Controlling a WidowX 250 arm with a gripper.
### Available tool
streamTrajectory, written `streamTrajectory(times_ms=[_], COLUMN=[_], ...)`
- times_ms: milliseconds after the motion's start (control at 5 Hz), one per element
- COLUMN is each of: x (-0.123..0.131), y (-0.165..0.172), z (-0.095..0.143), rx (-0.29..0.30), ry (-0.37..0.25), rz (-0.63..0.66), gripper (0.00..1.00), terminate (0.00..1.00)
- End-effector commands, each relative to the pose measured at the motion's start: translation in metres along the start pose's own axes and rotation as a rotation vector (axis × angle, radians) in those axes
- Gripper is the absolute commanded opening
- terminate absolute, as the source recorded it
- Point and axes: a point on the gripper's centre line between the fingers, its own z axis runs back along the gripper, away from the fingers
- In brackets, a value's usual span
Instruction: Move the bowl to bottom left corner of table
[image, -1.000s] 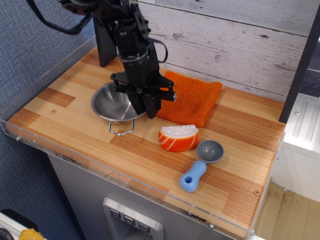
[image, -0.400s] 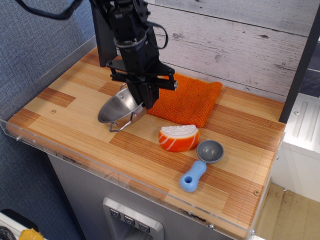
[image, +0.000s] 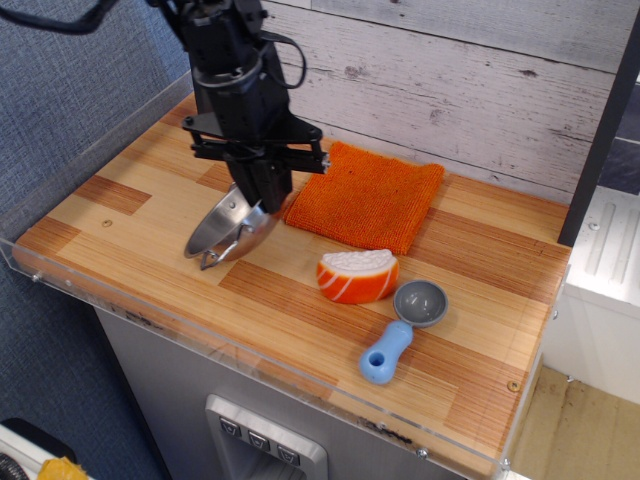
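I see my gripper (image: 258, 203) clamped on the bowl (image: 228, 232) rim, the bowl tilted steeply over the table (image: 150, 215); no writing shows anywhere.

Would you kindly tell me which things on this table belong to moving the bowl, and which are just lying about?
Part of the job:
- bowl, tilted, held at its rim by the gripper
- table, whose bottom left corner is the goal

Just lying about:
- orange cloth
- sushi toy
- blue-handled scoop
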Motion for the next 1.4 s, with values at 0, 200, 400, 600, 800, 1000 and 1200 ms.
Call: streamTrajectory(times_ms=[0, 200, 400, 600, 800, 1000, 1200], x=[0.019, 0.019, 0.017, 0.012, 0.008, 0.002, -0.001], y=[0.042, 0.069, 0.084, 0.087, 0.076, 0.071, 0.076], z=[0.013, 0.018, 0.017, 0.013, -0.009, -0.031, -0.027], rx=[0.058, 0.072, 0.067, 0.065, 0.019, -0.005, -0.017], ry=[-0.049, -0.058, -0.051, -0.036, 0.009, 0.066, 0.040], rz=[0.011, 0.060, 0.087, 0.086, 0.056, 0.044, 0.045], gripper=[0.00, 0.00, 0.00, 0.00, 0.00, 0.00, 0.00], terminate=[0.00, 0.00, 0.00, 0.00, 0.00, 0.00, 0.00])
